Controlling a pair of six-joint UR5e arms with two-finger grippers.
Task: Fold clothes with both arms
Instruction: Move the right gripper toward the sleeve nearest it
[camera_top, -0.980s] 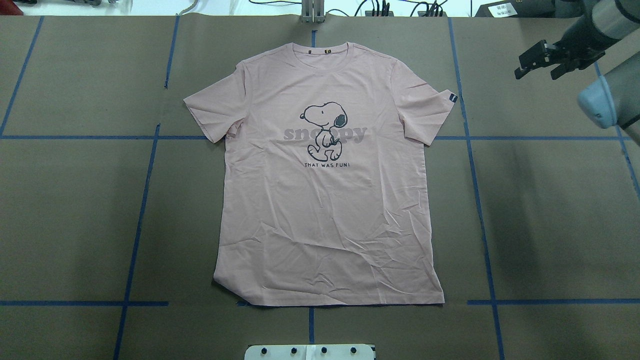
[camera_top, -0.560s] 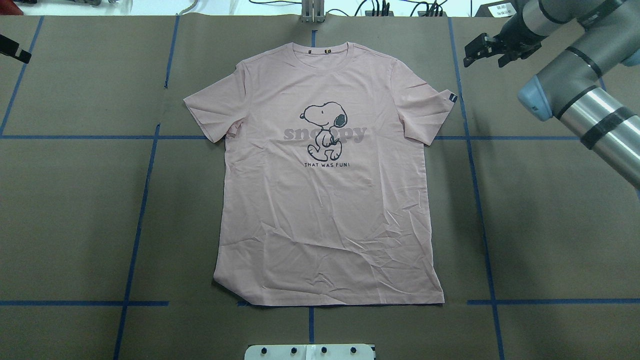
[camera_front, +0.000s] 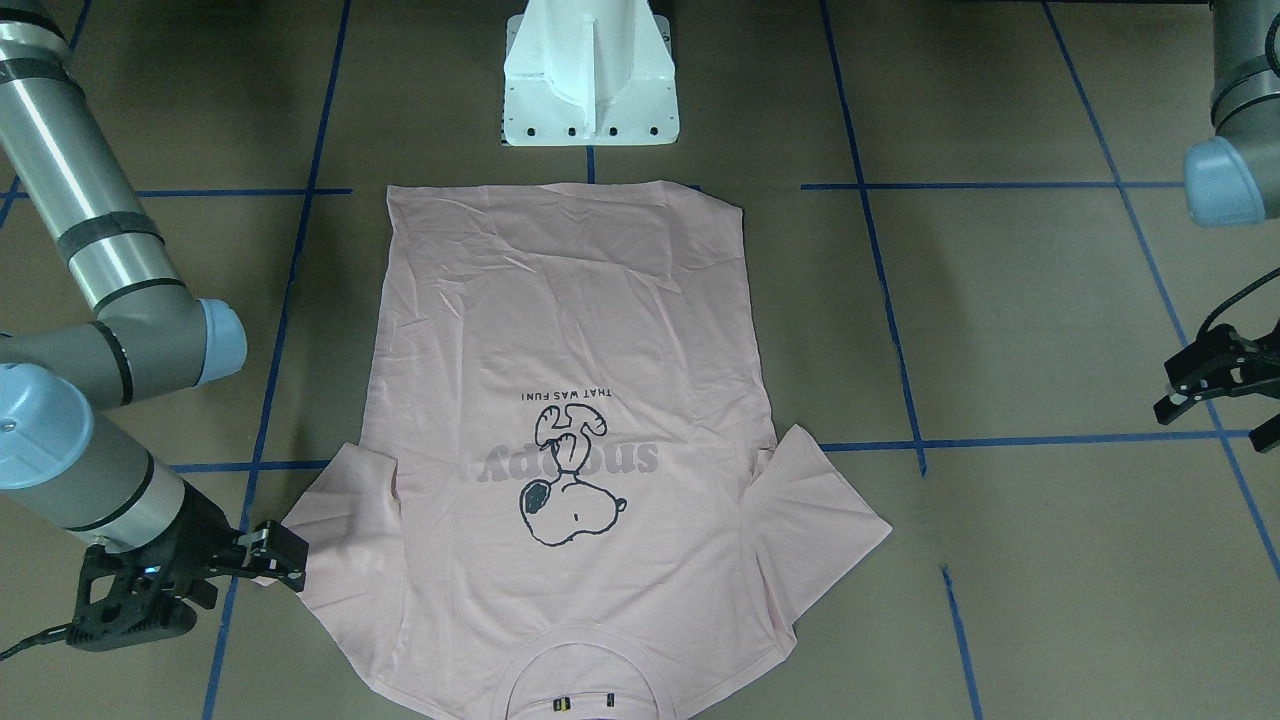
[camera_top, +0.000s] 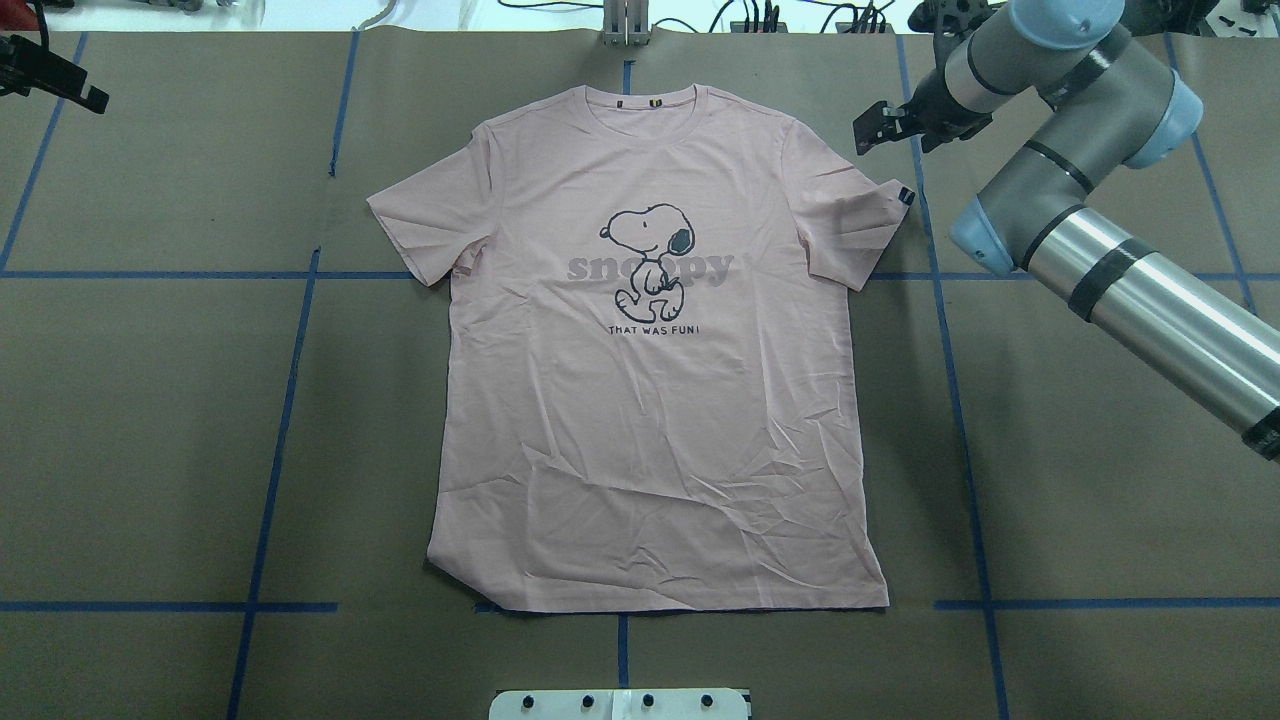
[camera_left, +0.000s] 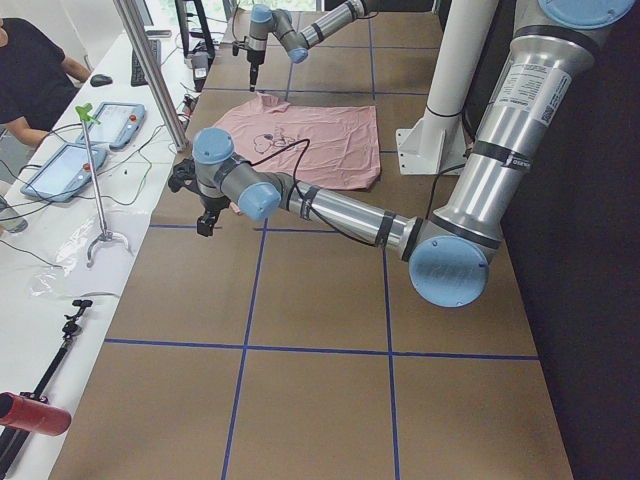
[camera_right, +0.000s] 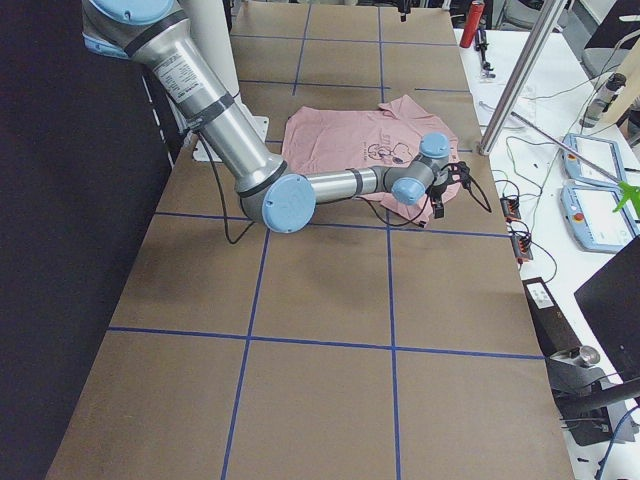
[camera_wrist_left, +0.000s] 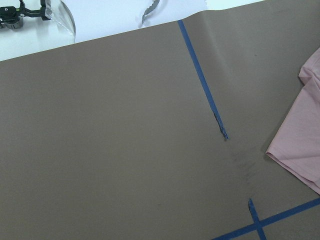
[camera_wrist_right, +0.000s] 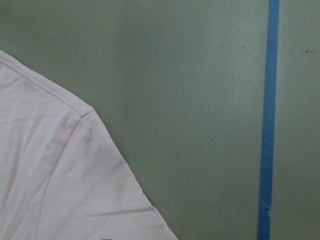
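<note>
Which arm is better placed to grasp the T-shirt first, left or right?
Right. The right gripper hangs beside the tagged sleeve of the T-shirt; the left gripper is far from it.

The left hand (camera_top: 58, 80) is cut off by the overhead view's left edge

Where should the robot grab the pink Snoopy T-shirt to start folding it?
The pale pink Snoopy T-shirt lies flat, print up, so only its edges can be pinched. Probably best: the black right gripper takes the tagged sleeve at its hem, coming from the outer side; the black left gripper takes the other sleeve likewise.
</note>
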